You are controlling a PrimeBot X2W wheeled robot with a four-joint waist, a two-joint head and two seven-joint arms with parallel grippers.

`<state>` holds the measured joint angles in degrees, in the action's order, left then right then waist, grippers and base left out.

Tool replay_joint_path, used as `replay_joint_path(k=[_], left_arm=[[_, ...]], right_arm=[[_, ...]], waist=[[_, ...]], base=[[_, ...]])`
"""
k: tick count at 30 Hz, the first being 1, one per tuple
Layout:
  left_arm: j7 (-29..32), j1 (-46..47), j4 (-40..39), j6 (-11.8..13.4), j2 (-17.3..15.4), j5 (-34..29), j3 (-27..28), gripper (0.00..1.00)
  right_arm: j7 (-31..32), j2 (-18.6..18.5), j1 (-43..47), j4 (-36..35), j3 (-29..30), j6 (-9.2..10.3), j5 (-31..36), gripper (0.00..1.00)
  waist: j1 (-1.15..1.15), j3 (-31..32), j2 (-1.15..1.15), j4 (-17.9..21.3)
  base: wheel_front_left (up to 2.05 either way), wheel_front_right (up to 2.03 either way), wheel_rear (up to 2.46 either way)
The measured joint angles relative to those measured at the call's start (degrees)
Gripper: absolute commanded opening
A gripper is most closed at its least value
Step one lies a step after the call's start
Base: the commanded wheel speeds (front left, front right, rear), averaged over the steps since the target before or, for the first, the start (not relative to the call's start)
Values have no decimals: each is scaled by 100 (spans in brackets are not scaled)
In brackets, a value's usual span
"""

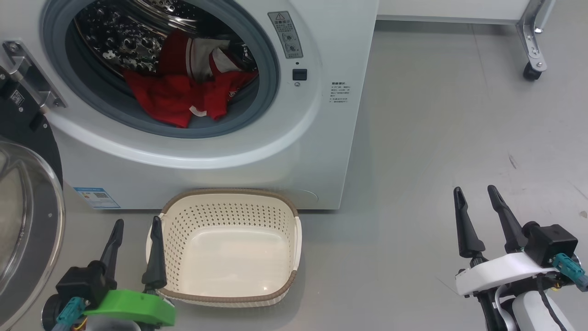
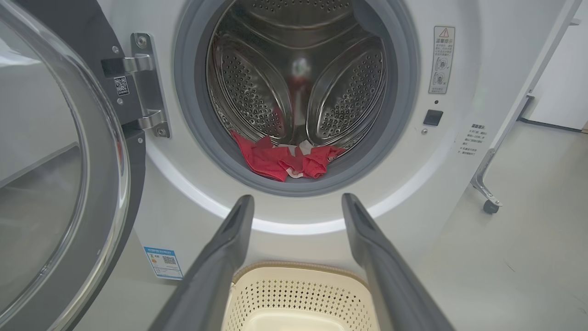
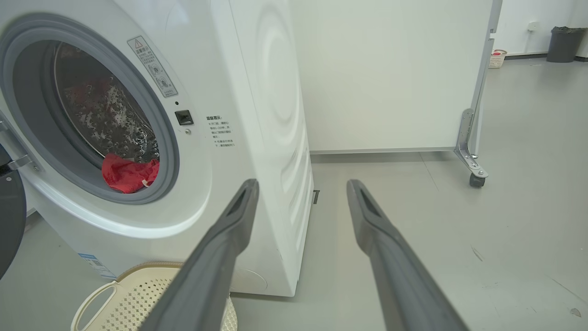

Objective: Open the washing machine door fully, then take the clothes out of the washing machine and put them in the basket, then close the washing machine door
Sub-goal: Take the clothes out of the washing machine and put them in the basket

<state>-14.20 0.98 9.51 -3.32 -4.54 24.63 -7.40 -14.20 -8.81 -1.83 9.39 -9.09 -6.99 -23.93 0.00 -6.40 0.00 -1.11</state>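
The washing machine (image 1: 321, 151) (image 2: 193, 202) (image 3: 257, 115) stands in front of me with its door (image 1: 27, 220) (image 2: 50, 165) swung wide to the left. Red clothes (image 1: 183, 89) (image 2: 285, 158) (image 3: 128, 174) with white trim lie at the drum's front lip. On the floor below the opening sits the cream basket (image 1: 294, 239) (image 2: 294, 294) (image 3: 124, 299), with nothing in it. Beside the basket's left rim my left gripper (image 1: 138, 241) (image 2: 298, 207) hangs open and holds nothing. My right gripper (image 1: 477, 202) (image 3: 303, 193) is open and bare over the floor, well right of the machine.
A white partition on a castor wheel (image 1: 532, 71) (image 3: 475, 179) stands behind and to the right of the machine. Grey floor (image 1: 459, 138) stretches to the right. A dark bin (image 3: 564, 43) and a small basket (image 3: 495, 59) sit far off.
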Motion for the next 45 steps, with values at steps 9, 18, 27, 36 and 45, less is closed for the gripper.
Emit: replay_joint_path(k=[9, 18, 27, 36, 45], left_arm=[[0, 0, 41, -5, -1, -13, -46, 100], [0, 0, 60, -5, -1, -69, -75, 100], [0, 0, 63, -5, -1, -70, -77, 100], [-1, 0, 4, 1, -4, -70, -29, 100], [4, 11, -113, 29, -33, -112, -18, 100]], right_arm=[[0, 1, 0, 10, -13, 0, 19, 100], [0, 1, 0, 14, -30, 0, 34, 100], [0, 1, 0, 14, -31, 0, 34, 100], [0, 0, -8, -14, -134, 0, 34, 100], [0, -13, -62, -89, -119, 0, 33, 100]], waist=[[0, 27, 0, 15], [0, 34, 0, 15], [0, 14, 0, 18], [0, -59, 0, 54], [0, -349, 0, 195]], base=[[0, 0, 0], [0, 0, 0], [0, 0, 0], [0, 0, 0], [0, 0, 0]])
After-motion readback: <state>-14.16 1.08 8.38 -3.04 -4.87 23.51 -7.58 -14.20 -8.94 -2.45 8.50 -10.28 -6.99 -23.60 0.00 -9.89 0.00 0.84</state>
